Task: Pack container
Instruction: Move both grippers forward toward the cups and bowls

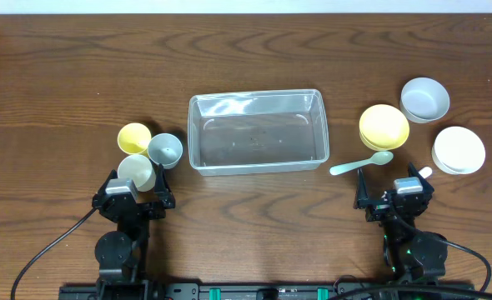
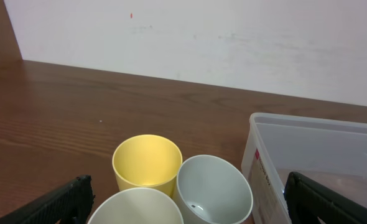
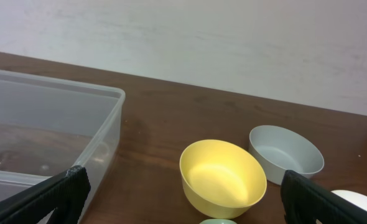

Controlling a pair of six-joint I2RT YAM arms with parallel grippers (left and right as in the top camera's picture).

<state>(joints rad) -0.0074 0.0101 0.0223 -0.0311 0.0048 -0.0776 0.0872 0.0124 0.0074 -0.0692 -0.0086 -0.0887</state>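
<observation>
The clear plastic container (image 1: 257,131) stands empty at the table's middle; its corner shows in the left wrist view (image 2: 314,155) and in the right wrist view (image 3: 46,134). A yellow cup (image 1: 133,137), a grey cup (image 1: 165,150) and a cream cup (image 1: 136,171) stand left of it, also in the left wrist view: the yellow cup (image 2: 146,163), the grey cup (image 2: 213,188), the cream cup (image 2: 137,208). A yellow bowl (image 1: 384,127), a grey bowl (image 1: 424,99), a white bowl (image 1: 459,150) and a pale green spoon (image 1: 360,164) lie on the right. My left gripper (image 1: 135,193) and right gripper (image 1: 394,193) are open and empty.
The yellow bowl (image 3: 222,177) and the grey bowl (image 3: 286,154) show between my right fingers, with the spoon's tip (image 3: 218,221) at the bottom edge. A white wall rises behind the table's far edge.
</observation>
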